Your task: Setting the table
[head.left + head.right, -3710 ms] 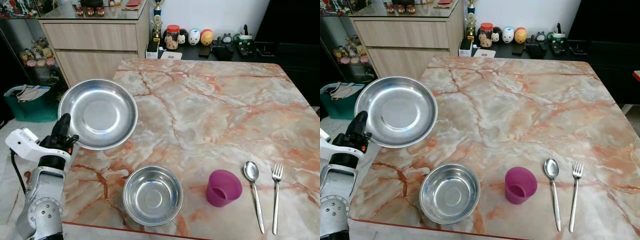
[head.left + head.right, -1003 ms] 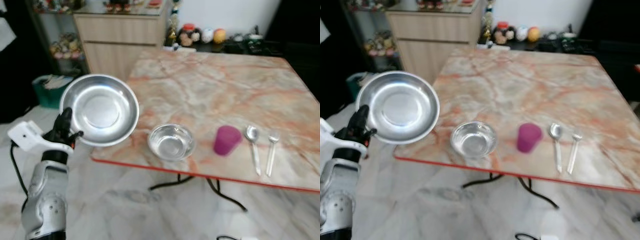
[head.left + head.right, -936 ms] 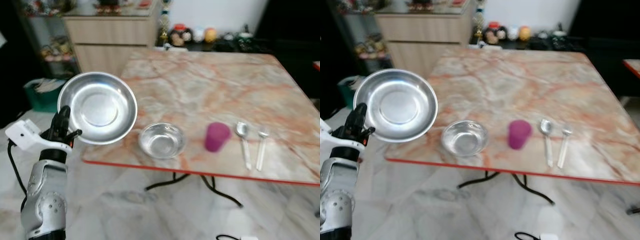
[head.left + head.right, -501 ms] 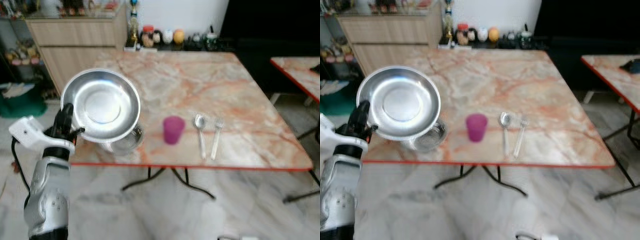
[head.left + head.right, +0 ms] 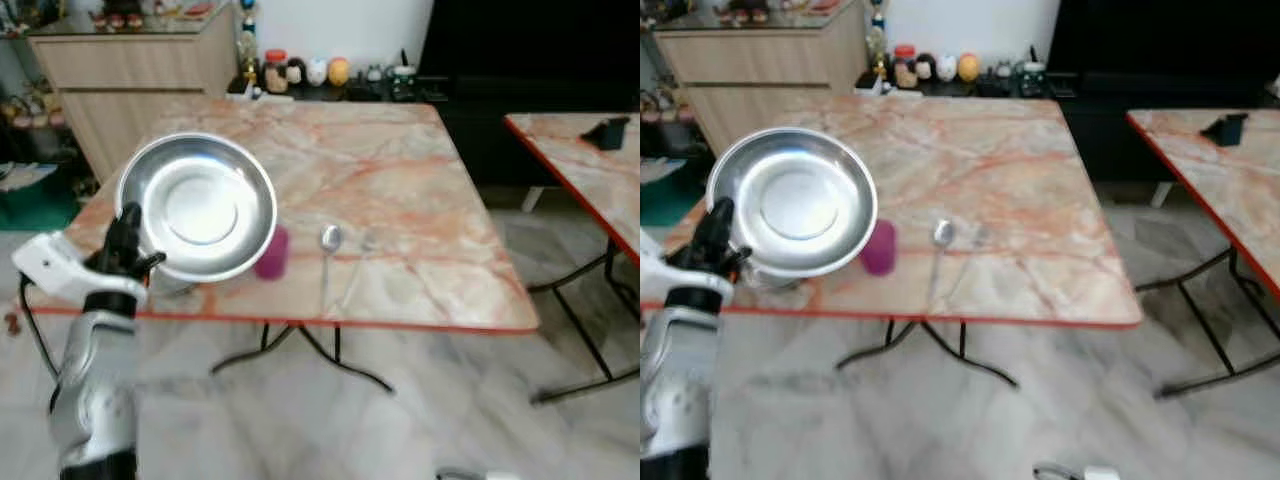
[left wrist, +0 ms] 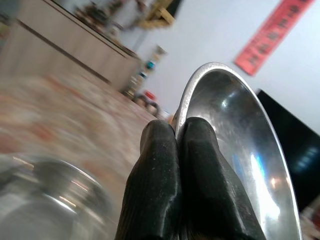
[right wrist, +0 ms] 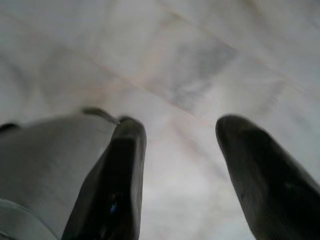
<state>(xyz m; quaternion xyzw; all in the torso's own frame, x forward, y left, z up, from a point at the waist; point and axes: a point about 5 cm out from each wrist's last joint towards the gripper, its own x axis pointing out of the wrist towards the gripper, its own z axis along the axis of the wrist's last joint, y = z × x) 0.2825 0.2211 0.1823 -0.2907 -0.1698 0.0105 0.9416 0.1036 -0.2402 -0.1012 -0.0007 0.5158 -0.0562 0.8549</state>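
Note:
My left gripper [image 5: 128,225] is shut on the rim of a large steel plate [image 5: 200,207], held up tilted in front of the marble table's [image 5: 400,190] near left corner. The left wrist view has both black fingers [image 6: 172,165] pinched on the plate's edge [image 6: 235,135]. Behind the plate, a purple cup [image 5: 273,253] peeks out on the table. A spoon [image 5: 329,250] and a blurred fork [image 5: 358,262] lie to its right. A small steel bowl [image 6: 55,200] sits below the plate. My right gripper [image 7: 177,150] hangs open over the floor.
A second marble table [image 5: 580,160] with a dark object [image 5: 608,130] stands at the right. A wooden cabinet [image 5: 130,70] is at the back left, and jars and figurines [image 5: 300,72] line a low dark shelf behind the table. Pale marble floor [image 5: 400,420] lies in front.
The camera has pulled back and swung right, so the table looks smaller and a second table has come into sight. The plate stays in my left gripper.

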